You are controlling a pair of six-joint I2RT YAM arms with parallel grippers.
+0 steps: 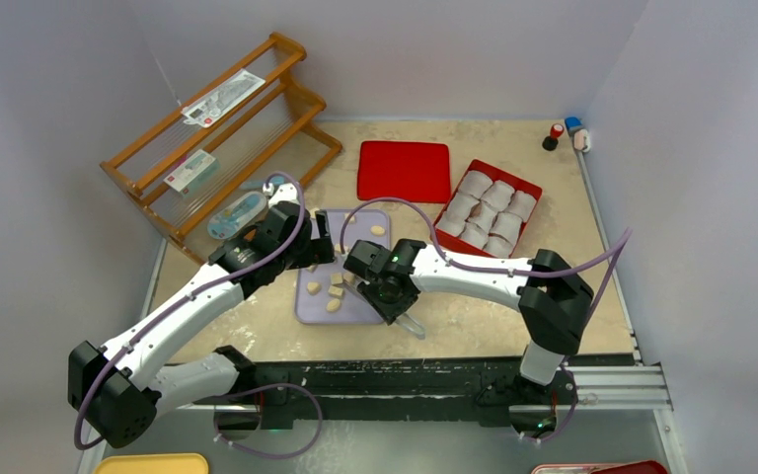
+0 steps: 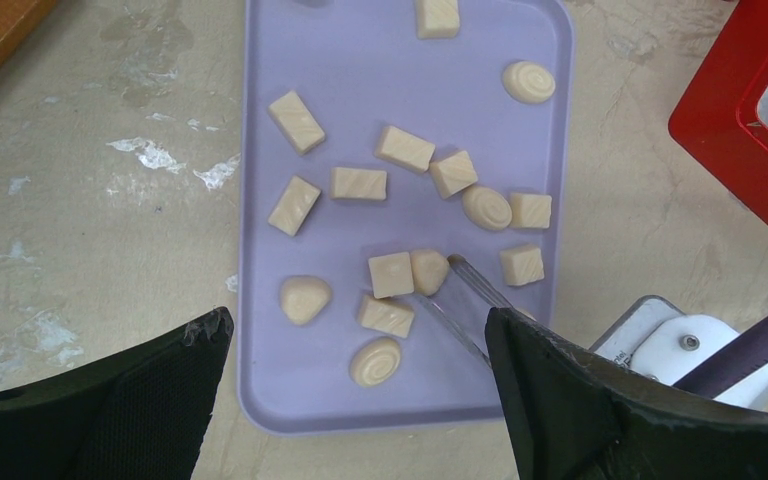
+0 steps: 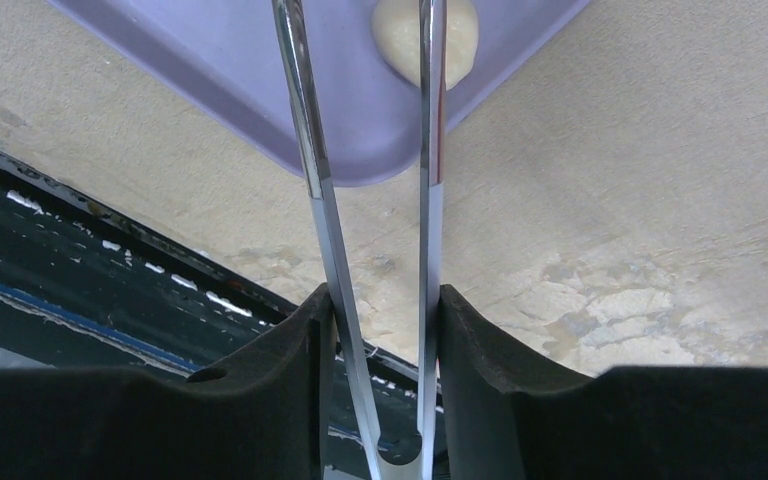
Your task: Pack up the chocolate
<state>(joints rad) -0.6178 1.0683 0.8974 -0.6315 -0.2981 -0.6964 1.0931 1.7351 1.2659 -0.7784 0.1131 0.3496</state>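
A lavender tray [image 2: 360, 90] on the worktop [image 2: 90, 200] holds the chocolate [image 2: 358, 184], about fifteen loose pale pieces; the red box [image 1: 509, 175] holds white paper cups [image 1: 486, 211], their contents not discernible. The right end effector [image 3: 383, 315] is clamped on metal tongs [image 3: 430, 150], whose tips are cut off in the right wrist view, one arm crossing a rounded piece; the left end effector [image 2: 355, 395] hovers wide open and empty over the tray.

The small pale cream chocolate pieces [image 2: 358, 184] carry faint wood-grain streaks or spiral swirls, the flat plastic tray [image 2: 360, 90] is lilac, the stone-like worktop [image 2: 110, 250] mottled beige, the metal tongs [image 3: 430, 150] silver, the flat square lid [image 1: 405, 170] red.
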